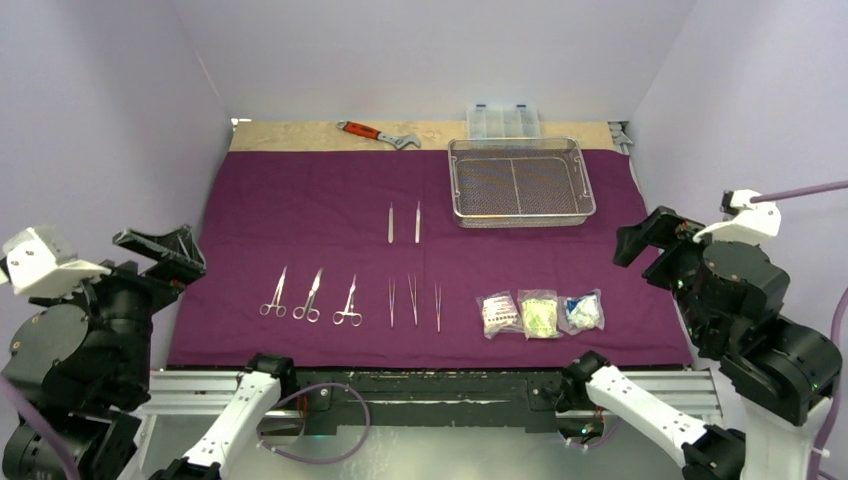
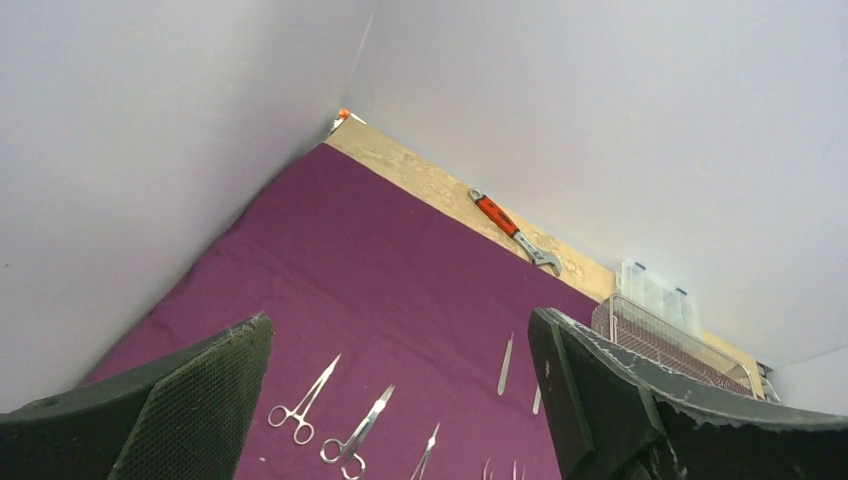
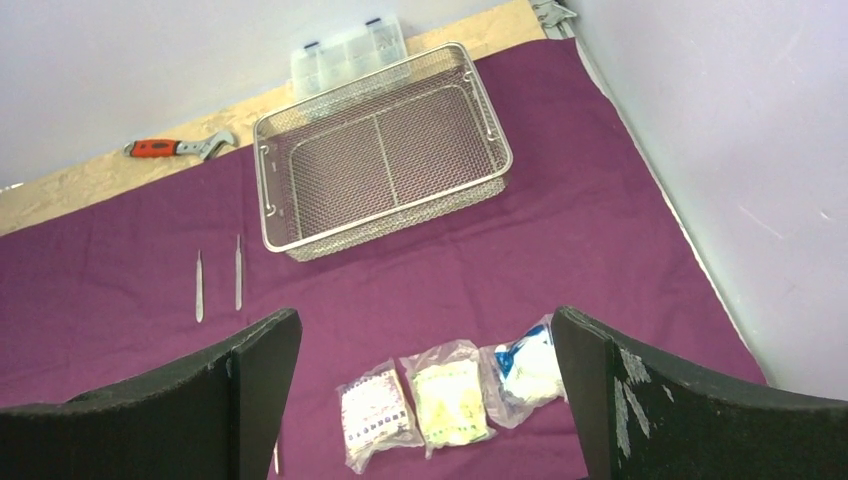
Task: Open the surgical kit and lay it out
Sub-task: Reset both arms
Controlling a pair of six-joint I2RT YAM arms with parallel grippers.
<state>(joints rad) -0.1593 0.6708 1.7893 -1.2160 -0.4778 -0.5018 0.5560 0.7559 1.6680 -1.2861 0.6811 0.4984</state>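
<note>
Hovering at the near corners, both arms held nothing. Left gripper (image 2: pixel 400 316): jaws spread wide, raised at the near-left edge of the dark-purple cloth (image 1: pixel 300 200). Right gripper (image 3: pixel 428 312): jaws likewise spread wide, raised at the cloth's near-right edge, the packets showing between its fingers in the wrist view. The cloth lay unfolded and flat, covering most of the table. Nearest row on it, left to right: three scissor-like forceps (image 1: pixel 309 297), ring handles toward the arms, tips pointing away, side by side and apart from one another; then three near tweezers (image 1: pixel 412 298), slim, roughly parallel, not touching; then three clear packets (image 1: pixel 540 313) just beside each other, edges meeting or overlapping, the left one with reddish contents, the middle one yellowish, the right one blue and white. Farther in, around mid-cloth, two far tweezers (image 1: pixel 417 221) lay side by side, well apart from the near row. Farther still, on the cloth's far-right part, the wire-mesh tray (image 1: pixel 521 217) sat upright and level, its mesh floor bare, one wire running across the middle of it. Beyond the cloth's far edge ran a bare wooden strip (image 1: pixel 290 134) along the back wall. On that strip lay a red-handled wrench (image 1: pixel 378 134), left of the tray, and a clear plastic compartment box (image 1: pixel 503 121) just behind the tray's far rim.
</note>
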